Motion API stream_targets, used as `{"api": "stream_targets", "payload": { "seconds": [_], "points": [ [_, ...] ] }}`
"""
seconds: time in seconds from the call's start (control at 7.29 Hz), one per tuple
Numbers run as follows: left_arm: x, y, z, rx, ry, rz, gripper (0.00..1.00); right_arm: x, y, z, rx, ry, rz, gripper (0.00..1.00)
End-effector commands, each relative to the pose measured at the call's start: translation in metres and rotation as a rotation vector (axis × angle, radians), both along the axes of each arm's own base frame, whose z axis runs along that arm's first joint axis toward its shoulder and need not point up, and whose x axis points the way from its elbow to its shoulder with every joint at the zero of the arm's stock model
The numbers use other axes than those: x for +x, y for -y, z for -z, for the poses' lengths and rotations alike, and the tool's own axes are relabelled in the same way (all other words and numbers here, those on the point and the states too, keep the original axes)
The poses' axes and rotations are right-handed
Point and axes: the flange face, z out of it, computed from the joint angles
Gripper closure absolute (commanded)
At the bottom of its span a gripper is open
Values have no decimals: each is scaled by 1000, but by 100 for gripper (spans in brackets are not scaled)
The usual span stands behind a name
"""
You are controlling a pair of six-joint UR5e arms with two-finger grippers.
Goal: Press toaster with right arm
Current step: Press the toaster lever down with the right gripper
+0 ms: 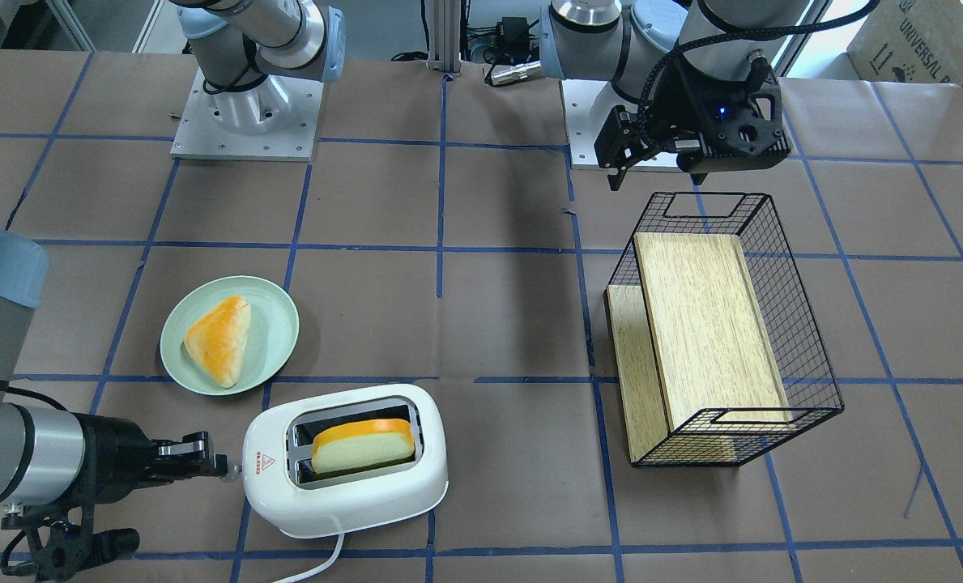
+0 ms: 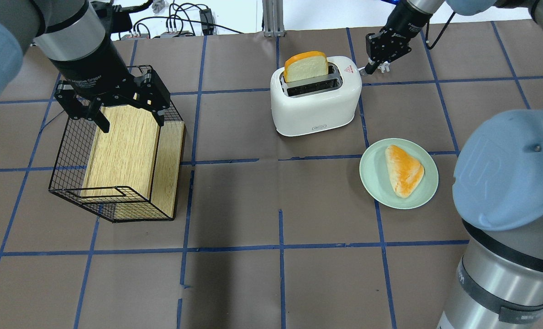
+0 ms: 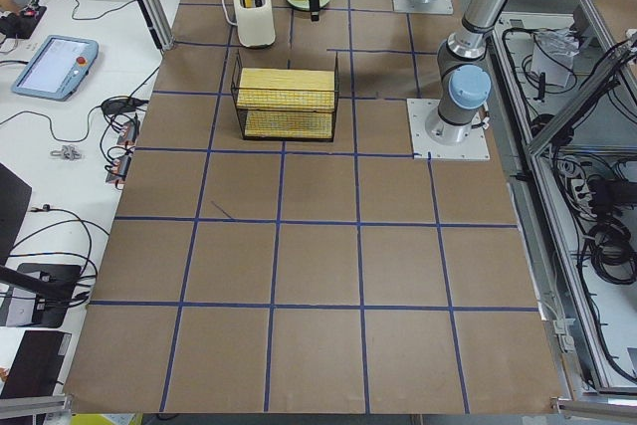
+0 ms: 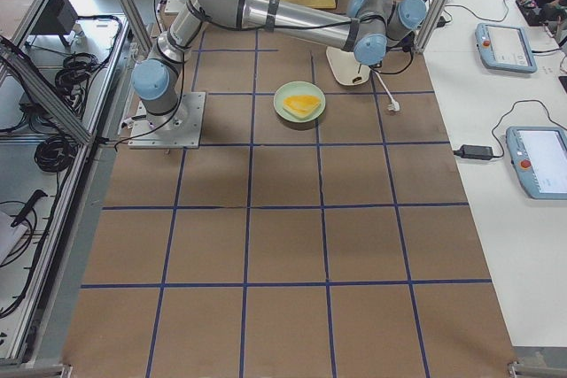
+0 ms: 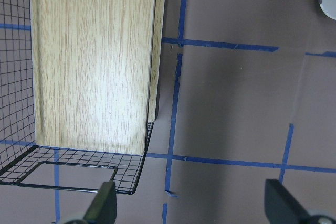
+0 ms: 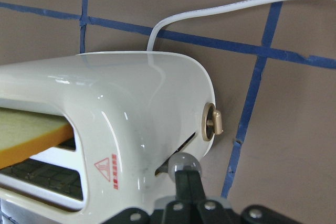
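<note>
The white toaster (image 1: 343, 486) (image 2: 317, 105) stands near the table's far edge. A slice of toast (image 1: 364, 445) (image 2: 305, 66) sticks up out of one slot. My right gripper (image 1: 220, 467) (image 2: 368, 71) is shut, at the toaster's end with the red triangle sticker. In the right wrist view the closed gripper (image 6: 182, 177) touches the clear lever knob (image 6: 181, 162) on the toaster (image 6: 131, 98). My left gripper (image 2: 116, 114) (image 1: 651, 166) (image 5: 191, 208) is open and empty, above the wire basket (image 2: 70, 192).
A green plate (image 1: 283, 312) (image 2: 371, 183) with a triangular bread piece (image 1: 220, 340) lies beside the toaster. The black wire basket (image 1: 805, 356) lies on its side with a wooden box inside. The toaster's white cord (image 6: 236, 9) lies on the table.
</note>
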Motion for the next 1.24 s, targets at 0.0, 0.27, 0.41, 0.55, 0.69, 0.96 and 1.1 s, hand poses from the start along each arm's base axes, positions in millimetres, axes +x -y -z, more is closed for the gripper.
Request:
{"api": "stream_targets", "payload": {
  "seconds": [0.0, 0.27, 0.41, 0.55, 0.69, 0.96, 1.1],
  "points": [
    [0, 0, 0, 0, 0, 0, 0, 0, 2, 11, 16, 1, 0, 96],
    [0, 0, 0, 0, 0, 0, 0, -5, 7, 31, 42, 3, 2, 96],
    [0, 0, -1, -1, 0, 0, 0, -8, 9, 45, 62, 3, 5, 96],
    [0, 0, 0, 0, 0, 0, 0, -8, 10, 59, 80, 6, 5, 96],
    [0, 0, -1, -1, 0, 0, 0, -9, 11, 67, 89, 8, 3, 96],
    [0, 0, -1, -3, 0, 0, 0, -9, 12, 69, 93, 7, 3, 96],
    [0, 0, 0, 0, 0, 0, 0, -10, 12, 68, 89, -1, 1, 95]
  ]
}}
